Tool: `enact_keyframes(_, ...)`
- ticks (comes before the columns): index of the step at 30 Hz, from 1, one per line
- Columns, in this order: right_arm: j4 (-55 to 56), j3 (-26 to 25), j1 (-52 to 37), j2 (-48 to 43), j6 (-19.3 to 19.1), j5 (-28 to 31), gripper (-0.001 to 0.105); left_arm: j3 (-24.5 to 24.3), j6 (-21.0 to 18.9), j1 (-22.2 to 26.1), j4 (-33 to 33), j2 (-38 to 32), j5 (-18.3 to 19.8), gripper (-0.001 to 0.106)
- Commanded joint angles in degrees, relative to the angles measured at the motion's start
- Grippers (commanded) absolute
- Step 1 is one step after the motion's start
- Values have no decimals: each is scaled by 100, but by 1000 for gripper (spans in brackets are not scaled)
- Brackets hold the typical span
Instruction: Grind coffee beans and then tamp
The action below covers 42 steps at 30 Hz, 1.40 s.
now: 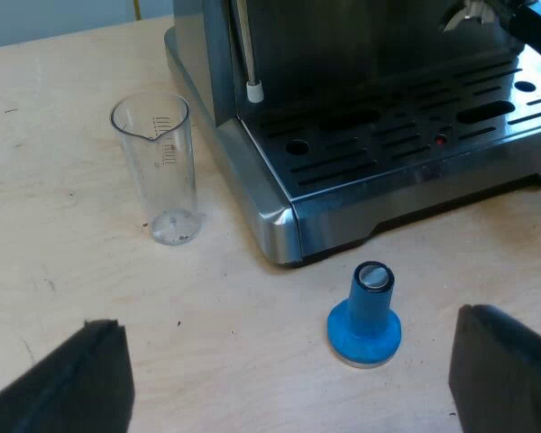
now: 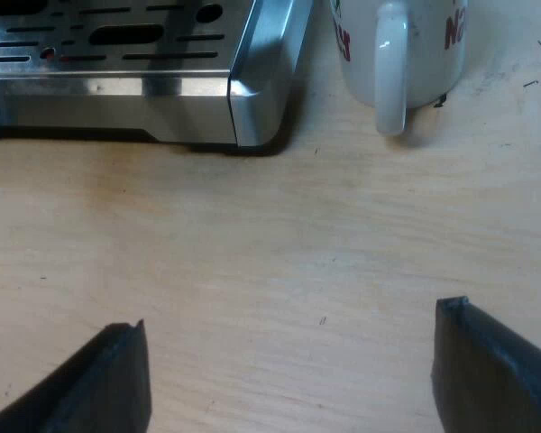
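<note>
A pale wooden tabletop (image 1: 72,298) carries everything. On it stands a stainless-steel espresso machine (image 1: 361,54). From the left wrist view you see its front, with a slotted metal drip tray (image 1: 406,135) at the base and a thin steam wand (image 1: 246,54) with a white tip hanging down over the tray's edge. From the right wrist view, another rounded corner of the same drip tray (image 2: 117,86) shows, resting on the tabletop (image 2: 298,244).

The left pincer (image 1: 288,343) hovers above the tabletop in front of the machine. Its two black fingers are spread wide apart and hold nothing. The right pincer (image 2: 290,316) likewise hovers over bare wood near the tray corner, its fingers wide apart and empty.

A white mug (image 2: 424,54) with red lettering stands upright on the tabletop just beside the drip tray's corner, not touching it. Its handle (image 2: 389,72) is turned towards the right pincer.

A clear measuring glass (image 1: 162,171) with printed scale marks and a small pouring lip stands upright near the machine's side wall, close to the tray corner but apart from it.

The blue tamper (image 1: 366,316) stands on its broad round base just in front of the drip tray's corner, with its stubby handle pointing up and a silver cap on top. It sits ahead of the gap between the left pincer's fingers, touching neither of them.
</note>
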Motion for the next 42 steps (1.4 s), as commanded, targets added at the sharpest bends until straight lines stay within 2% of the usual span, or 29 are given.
enact_keyframes(1, -50, -32, -29, -264, -19, -21, 66, -5, -8, -21, -81, -226, -65, 73)
enact_keyframes(8, -208, -97, -29, -245, -19, -21, 66, -5, -8, -21, -81, -177, -65, 73)
enact_keyframes(14, -264, -391, -29, -77, -19, -88, 66, -5, -348, -21, -91, 118, 383, 73)
enact_keyframes(15, -264, -600, -29, 158, -34, -409, 66, -5, -352, -57, -111, 196, 451, 73)
enact_keyframes(21, -264, -1044, -29, 796, -313, -1482, 66, -5, -352, -565, -573, 496, 451, 73)
enact_keyframes(29, -648, -1443, -11, 1325, -338, -2151, 66, -5, -352, -1037, -1268, 1086, 713, 73)
enact_keyframes(33, -738, -1545, 187, 1574, -321, -2558, 66, -5, -342, -1428, -1663, 1437, 806, 73)
enact_keyframes(38, -752, -1581, 776, 1843, -321, -2521, 66, -5, -251, -1979, -1968, 1805, 847, 73)
enact_keyframes(42, -895, -1581, 1440, 2097, -340, -1921, 66, -5, -137, -2335, -2264, 2152, 847, 73)
